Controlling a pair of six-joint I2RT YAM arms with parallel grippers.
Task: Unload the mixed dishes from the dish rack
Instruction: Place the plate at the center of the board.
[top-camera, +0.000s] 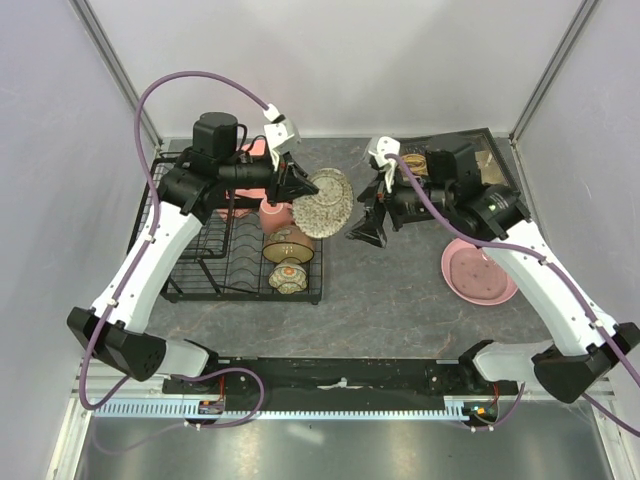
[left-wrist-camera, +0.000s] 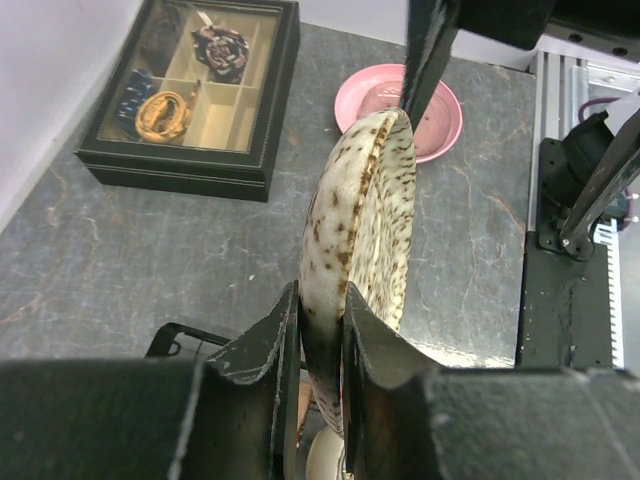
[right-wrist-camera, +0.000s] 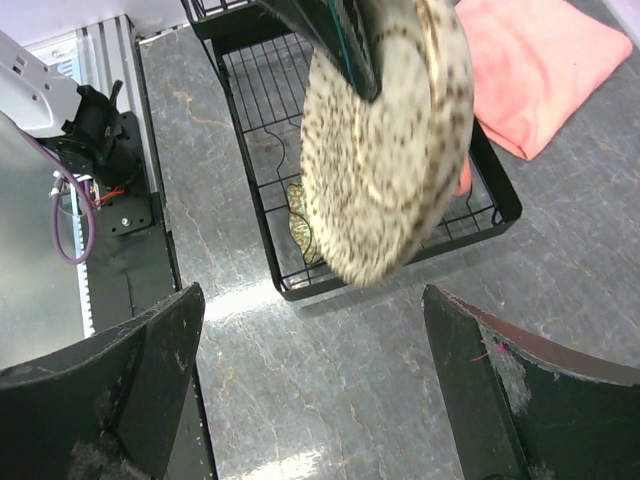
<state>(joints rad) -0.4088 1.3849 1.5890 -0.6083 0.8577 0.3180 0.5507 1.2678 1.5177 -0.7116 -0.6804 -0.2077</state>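
Pinch grip: left hand (top-camera: 296, 183) holds speckled bowl (top-camera: 325, 203) edgewise; right hand (top-camera: 372, 212) gapes.

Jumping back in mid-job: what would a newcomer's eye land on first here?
The grey speckled bowl hangs on edge above the right side of the dish rack, pinched at its rim by the left gripper. Facing it, the right gripper gapes wide open, empty. The large pink plate lies on the table at the right.
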